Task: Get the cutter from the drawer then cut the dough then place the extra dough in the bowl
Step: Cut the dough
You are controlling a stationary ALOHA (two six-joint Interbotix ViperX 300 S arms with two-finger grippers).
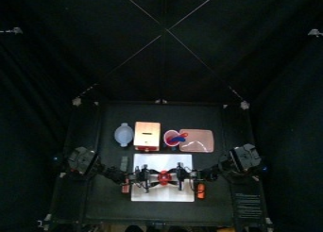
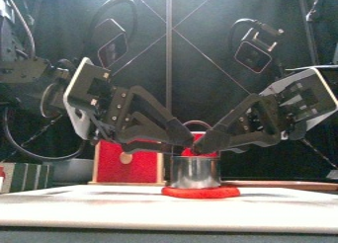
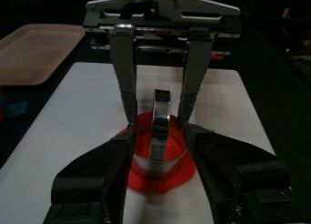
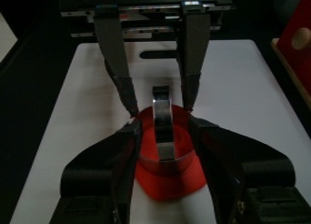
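Cutter (image 2: 199, 171), round and metal, stands upright on the flat red dough (image 2: 201, 192), which shows as a red rim all round its foot. The dough lies on the white cutting board (image 2: 79, 202) at the front middle of the table. From where I stand, both claws are open around the cutter's handle at once. The left gripper (image 3: 161, 141) slants down from the left and the right gripper (image 4: 163, 129) from the right, so the two meet tip to tip over the board with the cutter between them. Each claw is set wide open. The left wrist view shows its own two jaws standing open on either side of the handle, and the right wrist view shows the same for the other pair. As far as I can see neither pair is gripping it yet, though the exact touch at the tips is hard to make out. The cutter's thin handle rises between the jaws. Farther back, well apart from the board, four things stand in a row near the table's rear edge. The blue-grey bowl (image 1: 123, 134) is on the left and the pale wooden box (image 1: 147, 135) with its red front just beside it. The pink tray (image 1: 214, 141) on the right stands beside a red cup of small toys, too small to name.
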